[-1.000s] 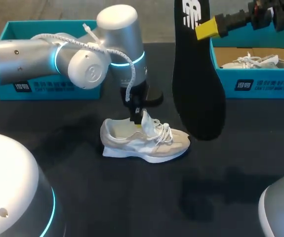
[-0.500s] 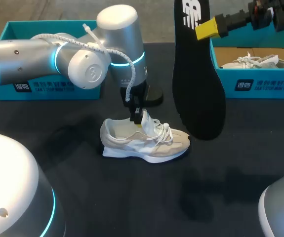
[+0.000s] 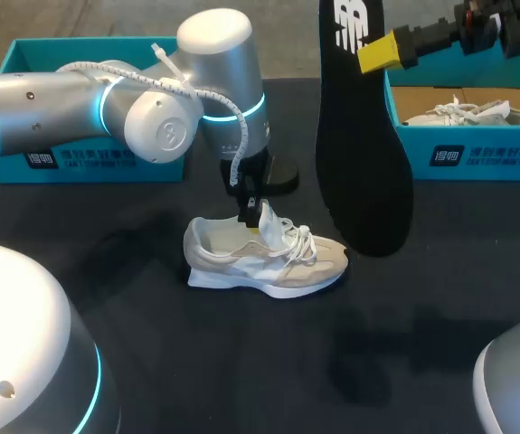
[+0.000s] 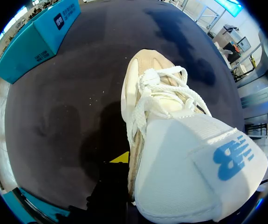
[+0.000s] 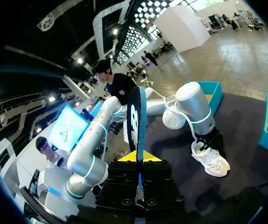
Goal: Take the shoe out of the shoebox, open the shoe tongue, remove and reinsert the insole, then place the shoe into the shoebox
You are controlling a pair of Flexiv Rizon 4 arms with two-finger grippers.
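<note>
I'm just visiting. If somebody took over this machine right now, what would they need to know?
Left gripper: shut on the tongue, holding it open; the shoe stands on the table.
Right gripper: shut on the insole, held upright in the air to the shoe's right.
Done: shoe out, tongue open, insole removed.
Left: slide the insole back in, then put the shoe into a shoebox.
</note>
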